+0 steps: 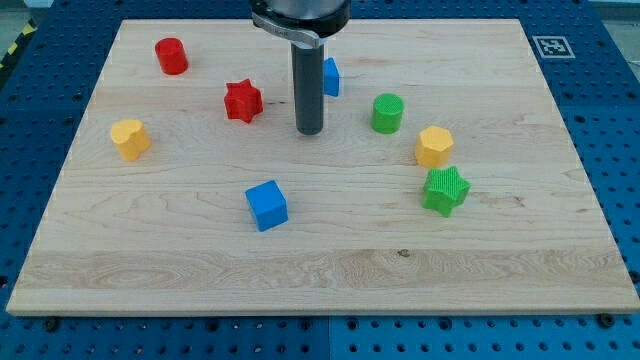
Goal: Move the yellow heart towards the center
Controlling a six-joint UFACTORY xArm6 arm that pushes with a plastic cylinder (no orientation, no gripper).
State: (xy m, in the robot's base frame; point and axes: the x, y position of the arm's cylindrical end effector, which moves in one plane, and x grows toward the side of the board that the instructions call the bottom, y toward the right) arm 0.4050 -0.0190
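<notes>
Wooden counter [560,250] holds the yellow heart [130,138] at middle left, well apart from my tip [310,131] near upper centre, a jawless rod end effector gripping nothing, so I should circle behind its left side and push rightward squarely.

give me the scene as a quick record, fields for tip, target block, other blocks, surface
tip: my tip near the board's middle, touching no block
target: yellow heart at the view's left, far from my tip
reds: red cylinder, red star
blues: blue cube; blue block partly behind the rod
greens: green cylinder, green star
other yellow: yellow hexagon
surface: wooden board
</notes>
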